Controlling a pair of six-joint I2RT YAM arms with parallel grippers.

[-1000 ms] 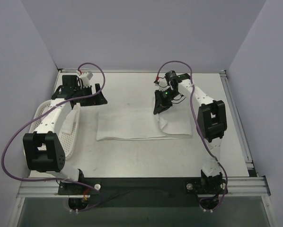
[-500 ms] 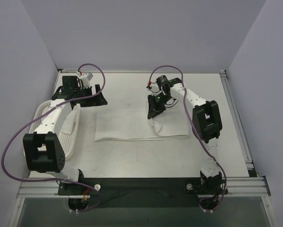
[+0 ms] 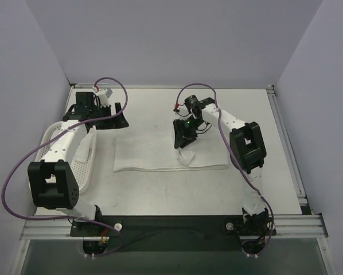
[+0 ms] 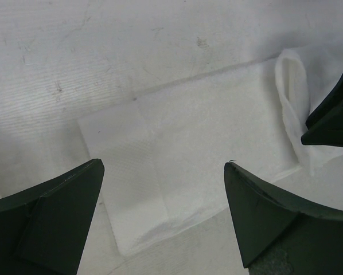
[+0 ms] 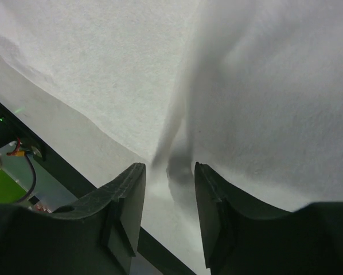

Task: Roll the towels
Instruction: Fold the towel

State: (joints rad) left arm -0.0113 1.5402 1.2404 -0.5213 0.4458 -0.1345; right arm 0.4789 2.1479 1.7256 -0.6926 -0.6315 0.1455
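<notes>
Right tool (image 3: 182, 146) shifted left, folding the towel (image 3: 148, 152) end over. Cloth is blurred between its narrowly parted jaws; grip unclear. Long axis lies crosswise below the tool. Left tool (image 4: 163, 172) wide, empty.

The table (image 3: 160, 189) has a pale, off-white top, bounded by a metal rail (image 3: 286, 149) along its right side and another along the near edge. In the left wrist view its bare surface (image 4: 102, 46) carries faint scuffs and a few dark specks.

A white towel (image 3: 148, 152) lies spread near the middle of the table, its long side running left to right. The left part lies flat. Right of centre the cloth is doubled over on itself, and a loose fold (image 4: 289, 86) rises from it.

A white perforated basket (image 3: 82, 172) rests on the table along its left edge, just beside the towel's left end.
</notes>
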